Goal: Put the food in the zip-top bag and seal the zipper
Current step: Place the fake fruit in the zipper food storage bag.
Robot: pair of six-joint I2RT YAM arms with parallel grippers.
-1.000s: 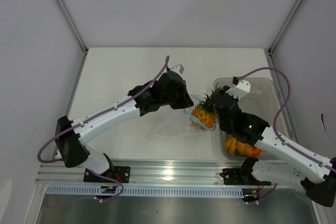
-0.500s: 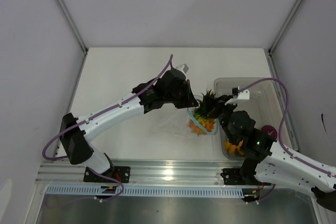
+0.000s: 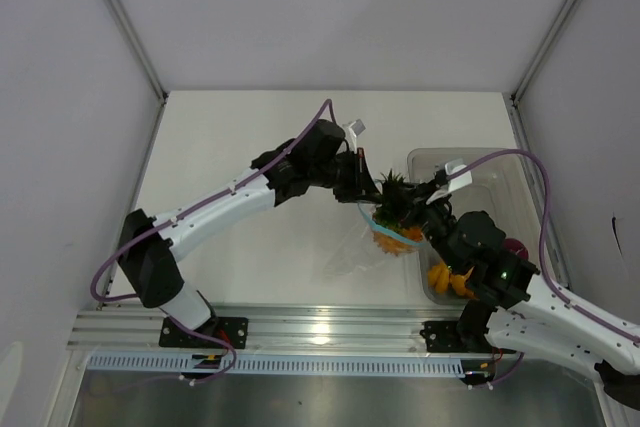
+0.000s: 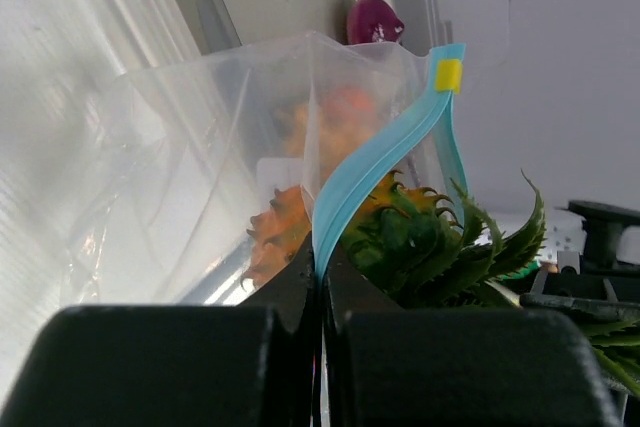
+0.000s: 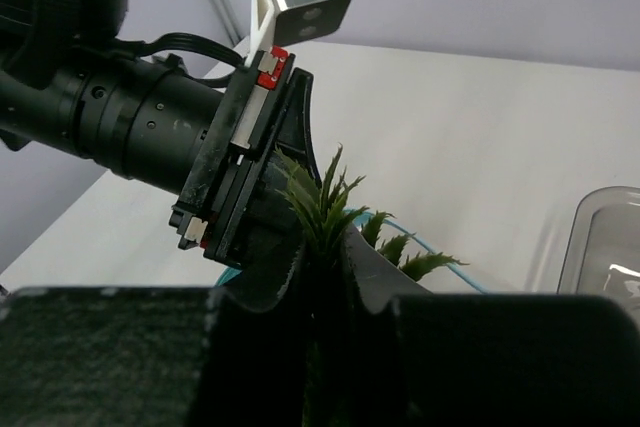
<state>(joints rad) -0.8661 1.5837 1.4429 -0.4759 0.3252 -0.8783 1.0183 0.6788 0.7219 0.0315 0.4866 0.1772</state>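
Note:
My left gripper is shut on the teal-blue zipper and holds the mouth of the clear zip-top bag up off the table. My right gripper is shut on the green crown of the pineapple, whose yellow-orange body hangs in the bag's mouth. The bag trails down to the table below. Lumpy orange pieces and a magenta-purple round food lie in the grey bin; the purple one also shows in the left wrist view.
The grey translucent bin stands at the right, under my right arm. White walls with metal posts close in the table at the left, back and right. A metal rail runs along the near edge.
My left gripper has lifted the bag's mouth and shifted right and back. My right gripper has risen a little, keeping the pineapple in the mouth, and the purple food has come into view in the bin.

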